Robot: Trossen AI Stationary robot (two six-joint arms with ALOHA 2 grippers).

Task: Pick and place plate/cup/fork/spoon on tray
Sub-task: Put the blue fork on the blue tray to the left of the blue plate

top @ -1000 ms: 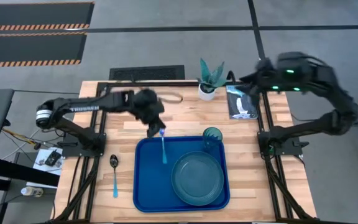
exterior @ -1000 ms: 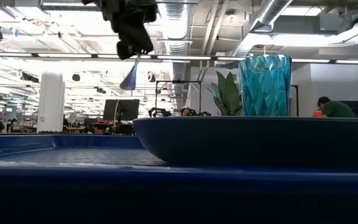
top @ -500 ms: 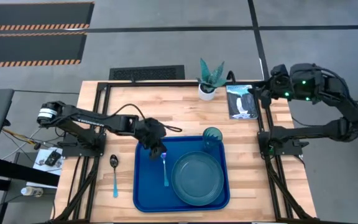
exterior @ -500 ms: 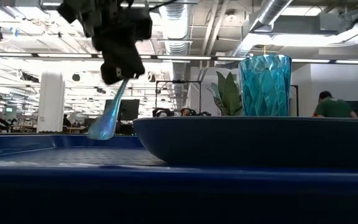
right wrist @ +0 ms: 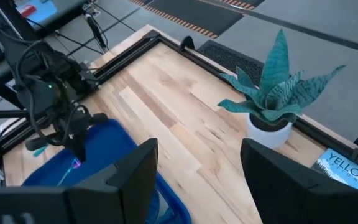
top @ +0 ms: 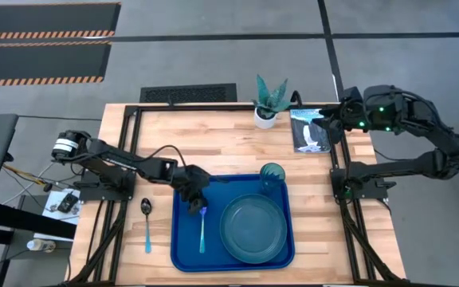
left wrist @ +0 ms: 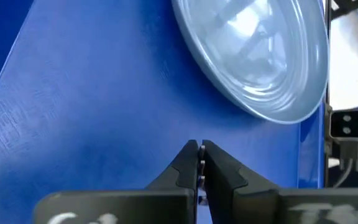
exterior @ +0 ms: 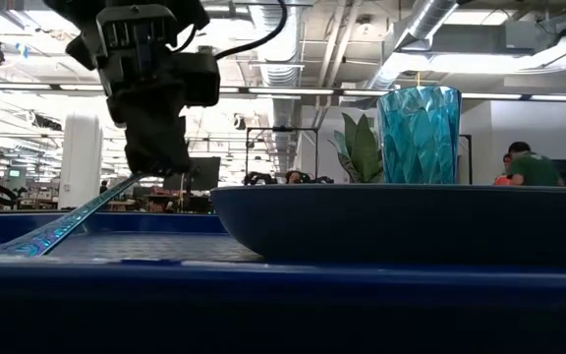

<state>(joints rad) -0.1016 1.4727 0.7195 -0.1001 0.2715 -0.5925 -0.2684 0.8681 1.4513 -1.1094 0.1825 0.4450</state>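
Observation:
The blue tray (top: 183,249) lies on the wooden table, with the teal plate (top: 253,227) in its right half and the ribbed teal cup (top: 272,175) standing in its far right corner. My left gripper (top: 197,201) is low over the tray's left half, shut on the fork (top: 202,233). The fork's light blue handle (exterior: 62,228) slants down toward the near edge. The spoon (top: 147,219) lies flat on the table, left of the tray. My right gripper (right wrist: 197,163) is open and empty, up above the table's far right corner (top: 333,119). My left gripper pinches the fork's silver head end (left wrist: 199,165) between its two shut fingertips. The fingers come from above, pointing down and a little toward the near edge. The fork slants down from the fingers, and its handle's free end (exterior: 23,246) reaches the tray's floor.
A white pot with a spiky green plant (top: 268,104) stands at the far edge, and a printed card (top: 309,131) lies at the far right. The camera at table height sits just past the middle of the tray's near rim. A person (exterior: 529,169) shows far behind.
My left gripper has come down and toward the near edge over the tray's left half, still shut on the fork. The fork has tipped from hanging upright to slanting, its handle end now down at the tray's floor. My right arm has shifted a little at the far right corner.

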